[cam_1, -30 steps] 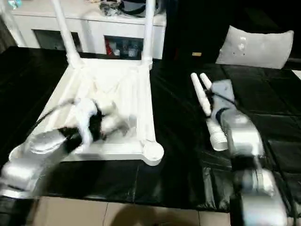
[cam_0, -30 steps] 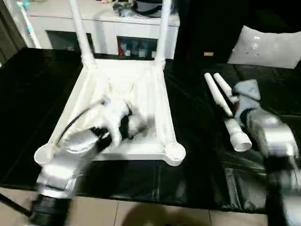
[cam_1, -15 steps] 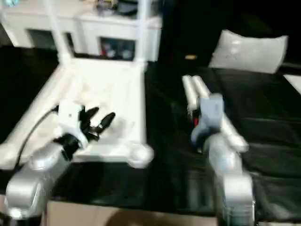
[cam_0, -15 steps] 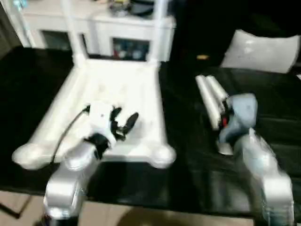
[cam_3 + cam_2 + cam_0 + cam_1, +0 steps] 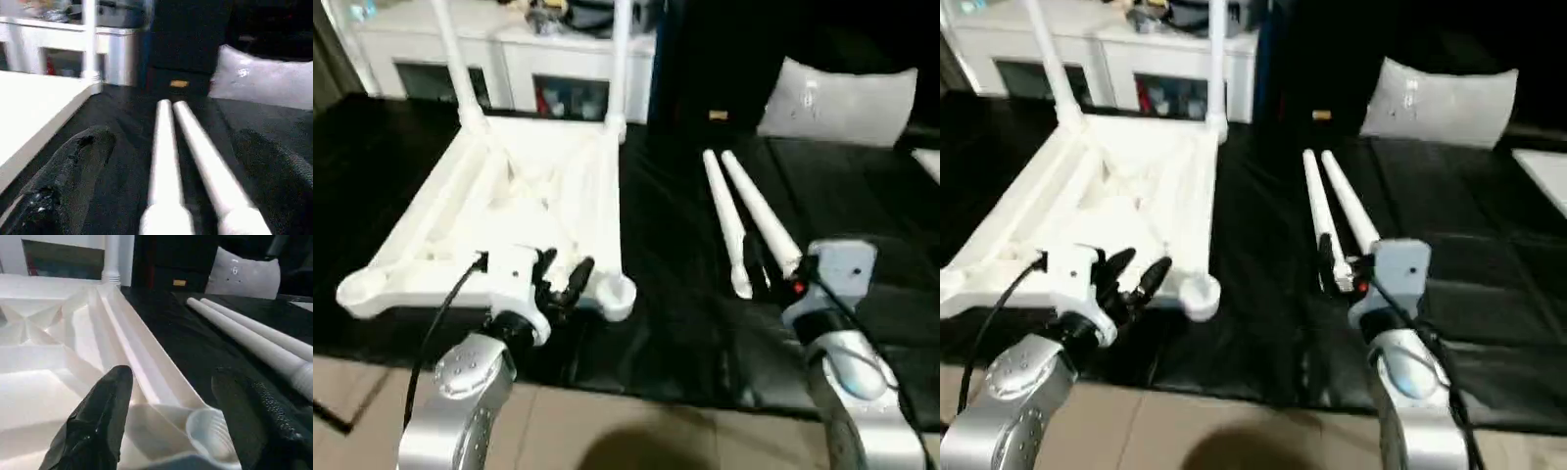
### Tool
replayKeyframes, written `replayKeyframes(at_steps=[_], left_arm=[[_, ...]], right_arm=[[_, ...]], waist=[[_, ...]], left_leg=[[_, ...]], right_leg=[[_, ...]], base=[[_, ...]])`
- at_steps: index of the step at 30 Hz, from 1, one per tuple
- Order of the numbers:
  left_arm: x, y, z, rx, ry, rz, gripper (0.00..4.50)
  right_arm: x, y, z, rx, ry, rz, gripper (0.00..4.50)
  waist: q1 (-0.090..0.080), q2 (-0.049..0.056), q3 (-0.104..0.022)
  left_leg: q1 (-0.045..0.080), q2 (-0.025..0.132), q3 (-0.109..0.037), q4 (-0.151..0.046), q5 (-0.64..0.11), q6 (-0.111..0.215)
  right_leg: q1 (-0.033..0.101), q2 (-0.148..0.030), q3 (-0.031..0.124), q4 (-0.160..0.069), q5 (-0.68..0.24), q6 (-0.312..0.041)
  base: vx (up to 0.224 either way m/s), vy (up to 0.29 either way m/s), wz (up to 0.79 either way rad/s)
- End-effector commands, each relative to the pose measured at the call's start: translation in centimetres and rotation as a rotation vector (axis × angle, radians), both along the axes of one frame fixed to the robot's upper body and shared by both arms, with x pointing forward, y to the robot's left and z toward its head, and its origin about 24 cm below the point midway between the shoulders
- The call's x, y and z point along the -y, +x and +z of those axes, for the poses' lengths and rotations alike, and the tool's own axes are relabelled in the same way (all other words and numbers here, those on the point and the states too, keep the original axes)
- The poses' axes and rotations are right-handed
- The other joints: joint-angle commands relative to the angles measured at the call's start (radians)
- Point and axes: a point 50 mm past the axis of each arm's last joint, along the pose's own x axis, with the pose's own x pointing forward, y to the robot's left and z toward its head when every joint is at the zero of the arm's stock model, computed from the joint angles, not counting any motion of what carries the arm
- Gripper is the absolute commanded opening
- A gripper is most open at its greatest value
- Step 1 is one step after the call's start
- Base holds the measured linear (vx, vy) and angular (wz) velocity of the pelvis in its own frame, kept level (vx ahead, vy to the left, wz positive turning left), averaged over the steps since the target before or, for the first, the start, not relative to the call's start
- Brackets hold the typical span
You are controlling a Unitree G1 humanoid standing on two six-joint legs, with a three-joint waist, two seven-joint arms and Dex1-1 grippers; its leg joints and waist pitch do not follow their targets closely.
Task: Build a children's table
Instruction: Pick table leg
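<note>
A: Starting on the left, where does the table stand?

B: The tabletop lies upside down on the black work surface, ribbed underside up. Two fitted legs rise from its far corner sockets. The two near sockets are bare; the near right socket sits just ahead of the left gripper.

A: And that gripper?

B: Its two black fingers are spread apart with nothing between them, hovering over the near edge of the top.

A: Further right?

B: Two loose legs lie side by side on the black surface, touching or nearly so, flared ends toward the robot. The right gripper sits at those near ends, fingers spread wide and pinching nothing.

A: What could go wrong?

B: I'd judge the legs' closeness the main risk: closing on one could nudge or catch the other and roll it away. A grip far out at the flared end could also let the long leg droop. And pressing a leg into a socket might slide the top unless the left gripper steadies it.

A: Any containers?

B: Only the white cabinet behind the table. Something coloured shows behind its glass doors, but I can't tell what.
</note>
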Motion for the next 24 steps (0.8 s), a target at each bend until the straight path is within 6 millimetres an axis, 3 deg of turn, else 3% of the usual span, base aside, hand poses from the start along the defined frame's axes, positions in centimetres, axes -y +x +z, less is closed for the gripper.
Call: replayKeyframes(at_steps=[1, 2, 3, 4, 5, 6, 7, 8, 9, 10, 11, 12, 13, 14, 15, 16, 17, 18, 20, 21, 22, 24], left_arm=[[0.4, -0.2, 0.7, 0.039, 0.006, -0.012, 3.03], [0.4, -0.2, 0.7, 0.037, 0.006, -0.008, 3.03], [0.4, -0.3, 0.7, 0.035, 0.003, -0.005, 3.03], [0.4, -0.3, 0.7, 0.035, 0.003, -0.005, 3.03], [0.4, -0.3, 0.7, 0.037, 0.005, -0.008, 3.03], [0.4, -0.3, 0.7, 0.038, 0.006, -0.01, 3.03], [0.4, -0.3, 0.8, 0.039, 0.009, -0.018, 3.03], [0.5, -0.4, 0.8, 0.038, 0.019, -0.028, 3.03], [0.5, -0.4, 0.8, 0.037, 0.025, -0.033, 3.03], [0.5, -0.4, 0.8, 0.037, 0.03, -0.036, 3.03], [0.4, -0.4, 0.8, 0.039, 0.038, -0.037, 3.03], [0.4, -0.4, 0.9, 0.044, 0.043, -0.039, 3.03], [0.5, -0.3, 0.9, 0.047, 0.046, -0.039, 3.03], [0.5, -0.3, 1.0, 0.051, 0.047, -0.037, 3.03], [0.5, -0.3, 1.1, 0.057, 0.045, -0.035, 3.03], [0.6, -0.3, 1.3, 0.068, 0.039, -0.039, 3.03], [0.6, -0.3, 1.5, 0.08, 0.036, -0.044, 3.03], [0.7, -0.3, 1.7, 0.093, 0.033, -0.047, 3.03], [0.7, -0.3, 1.9, 0.101, 0.031, -0.041, 3.03], [0.8, -0.2, 2.0, 0.104, 0.029, -0.039, 3.03], [0.9, -0.1, 2.1, 0.108, 0.029, -0.041, 3.03], [1.0, 0.0, 2.2, 0.113, 0.034, -0.052, 3.03]], right_arm=[[1.1, 0.1, 0.3, 0.01, -0.03, -0.091, 4.5], [1.3, 0.0, 0.3, 0.011, -0.035, -0.108, 4.5], [1.4, 0.1, 0.3, 0.01, -0.03, -0.111, 4.5], [1.4, 0.1, 0.3, 0.009, -0.03, -0.105, 4.5], [1.3, 0.2, 0.3, 0.01, -0.035, -0.085, 4.5], [1.3, 0.2, 0.4, 0.011, -0.036, -0.08, 4.5], [1.1, 0.3, 0.5, 0.011, -0.041, -0.051, 4.5], [0.8, 0.3, 0.5, 0.007, -0.033, -0.014, 4.5], [0.7, 0.3, 0.5, 0.005, -0.028, 0.004, 4.5], [0.3, 0.3, 0.5, -0.007, -0.021, 0.047, 4.5], [0.1, 0.2, 0.6, -0.013, -0.021, 0.075, 4.5], [-0.2, 0.2, 0.6, -0.019, -0.023, 0.102, 4.5], [-0.6, 0.0, 0.6, -0.025, -0.009, 0.139, 4.5], [-0.9, -0.1, 0.6, -0.029, 0.01, 0.16, 4.5], [-1.1, -0.2, 0.6, -0.04, 0.006, 0.183, 4.5], [-1.4, -0.3, 0.5, -0.055, -0.004, 0.207, 4.5], [-1.7, -0.3, 0.4, -0.062, -0.016, 0.227, 4.5], [-1.9, -0.4, 0.3, -0.067, -0.026, 0.247, 4.5], [-2.1, -0.4, 0.3, -0.066, -0.032, 0.263, 4.5], [-2.3, -0.4, 0.3, -0.066, -0.031, 0.273, 4.5], [-2.4, -0.4, 0.3, -0.067, -0.034, 0.28, 4.5], [-2.5, -0.3, 0.3, -0.074, -0.046, 0.295, 4.5]], waist=[[-0.01, 0.02, -0.013], [0.006, 0.012, -0.007], [0.012, 0.0, 0.001], [0.005, -0.052, 0.006], [-0.034, -0.031, 0.013], [-0.034, -0.031, 0.013], [-0.023, -0.012, -0.013], [-0.042, -0.011, -0.029], [-0.051, 0.007, -0.03], [-0.065, 0.023, -0.017], [-0.067, 0.016, -0.007], [-0.067, -0.009, 0.0], [-0.066, -0.025, 0.013], [-0.076, -0.026, 0.005], [-0.084, -0.016, 0.001], [-0.084, -0.017, -0.005], [-0.086, -0.012, -0.008], [-0.079, -0.005, -0.017], [-0.071, -0.01, -0.009], [-0.071, -0.013, -0.004], [-0.071, -0.014, -0.006], [-0.075, -0.014, -0.01]], left_leg=[[-0.02, 0.171, -0.075, -0.198, -0.622, 0.004], [-0.031, 0.165, -0.05, -0.223, -0.686, -0.019], [-0.026, 0.142, -0.029, -0.214, -0.687, -0.033], [0.103, 0.012, 0.019, 0.023, -0.422, -0.043], [0.091, -0.045, -0.016, 0.137, -0.139, 0.005], [0.091, -0.045, -0.016, 0.137, -0.139, 0.005], [-0.001, 0.033, -0.046, -0.016, -0.205, 0.018], [0.058, 0.088, -0.065, -0.069, -0.354, 0.041], [0.048, 0.12, -0.084, -0.096, -0.396, 0.038], [0.007, 0.163, -0.104, -0.148, -0.435, 0.06], [0.0, 0.16, -0.101, -0.163, -0.484, 0.065], [0.007, 0.122, -0.075, -0.146, -0.539, 0.033], [0.058, 0.053, -0.041, -0.085, -0.508, 0.013], [0.094, 0.008, -0.019, -0.02, -0.359, 0.022], [0.061, 0.032, -0.037, -0.046, -0.335, 0.027], [0.046, 0.056, -0.049, -0.069, -0.345, 0.029], [0.028, 0.082, -0.064, -0.088, -0.358, 0.03], [0.005, 0.115, -0.073, -0.11, -0.337, 0.026], [0.016, 0.099, -0.056, -0.11, -0.348, 0.014], [0.024, 0.089, -0.048, -0.109, -0.4, 0.006], [0.04, 0.083, -0.041, -0.106, -0.442, 0.009], [0.049, 0.081, -0.035, -0.113, -0.454, 0.029]], right_leg=[[0.061, -0.119, 0.077, 0.008, -0.215, -0.013], [0.065, -0.118, 0.099, 0.05, -0.225, -0.003], [0.048, -0.113, 0.114, 0.026, -0.35, 0.008], [-0.11, -0.151, 0.098, -0.216, -0.986, 0.12], [-0.099, -0.219, 0.108, -0.254, -1.178, 0.115], [-0.099, -0.219, 0.108, -0.254, -1.178, 0.115], [0.063, -0.209, 0.063, -0.168, -0.8, 0.145], [0.014, -0.137, 0.024, -0.143, -0.543, 0.116], [0.037, -0.138, 0.029, -0.095, -0.349, 0.072], [0.054, -0.138, 0.046, -0.012, -0.018, -0.003], [0.048, -0.14, 0.054, -0.006, 0.036, -0.023], [0.036, -0.155, 0.076, -0.052, -0.114, -0.031], [-0.018, -0.164, 0.072, -0.146, -0.596, 0.031], [-0.036, -0.186, 0.042, -0.209, -0.843, 0.088], [0.004, -0.178, 0.007, -0.205, -0.793, 0.11], [0.021, -0.171, 0.01, -0.184, -0.685, 0.1], [0.033, -0.169, 0.017, -0.159, -0.559, 0.078], [0.036, -0.173, 0.052, -0.113, -0.291, 0.008], [0.024, -0.181, 0.064, -0.117, -0.318, -0.043], [0.025, -0.18, 0.063, -0.124, -0.447, -0.056], [0.022, -0.173, 0.056, -0.132, -0.536, -0.057], [0.034, -0.16, 0.05, -0.131, -0.539, -0.083]], base=[[-0.091, 0.044, 0.04], [-0.085, -0.001, 0.07], [-0.085, -0.001, 0.07], [0.0, 0.0, 0.0], [-0.009, 0.039, -0.18], [-0.009, 0.039, -0.18], [0.049, 0.134, -0.25], [0.027, 0.084, 0.09], [0.027, 0.084, 0.09], [-0.085, 0.031, 0.07], [-0.052, 0.032, 0.04], [-0.052, 0.032, 0.04], [0.0, 0.0, 0.0], [0.0, 0.0, 0.0], [0.0, 0.0, 0.0], [0.077, 0.028, -0.04], [0.051, 0.026, 0.03], [0.051, 0.026, 0.03], [0.026, -0.004, 0.05], [0.051, -0.007, 0.11], [0.07, -0.011, 0.06], [0.101, -0.014, 0.03]])
